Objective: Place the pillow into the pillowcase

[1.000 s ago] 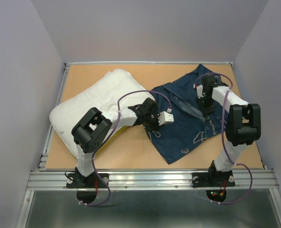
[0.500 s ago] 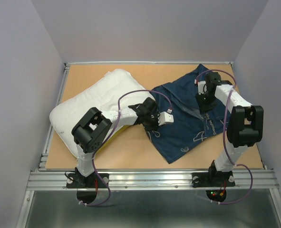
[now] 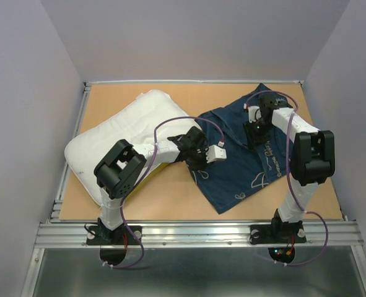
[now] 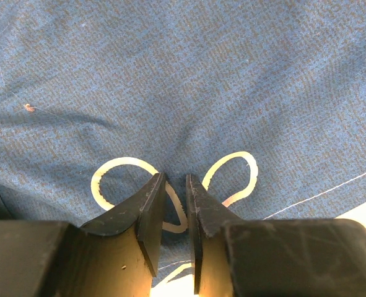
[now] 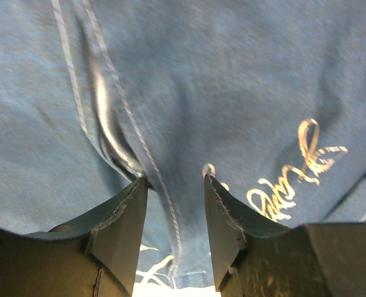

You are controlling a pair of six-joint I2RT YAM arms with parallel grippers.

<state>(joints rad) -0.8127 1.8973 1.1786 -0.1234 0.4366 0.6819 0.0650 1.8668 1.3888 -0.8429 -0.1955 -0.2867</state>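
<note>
Large soft white rectangular pillow w/ yellow edge band (image 3: 130, 133) lies on the left half of the wooden table (image 3: 170, 201), fully outside the dark navy cloth pillowcase w/ white line drawings (image 3: 232, 170), which lies rumpled just beside it.

L hand (image 4: 175, 178): nearly pressed together, tips on the case. Can't tell if cloth is pinched.

R hand (image 5: 175, 179): spread, astride a raised seam fold (image 5: 147, 154), not gripping.

Risks:
- R may nip both layers, so the mouth won't open.
- L bite looks shallow, so cloth could slip out on lifting.
- The case may drag across the table instead of opening.
</note>
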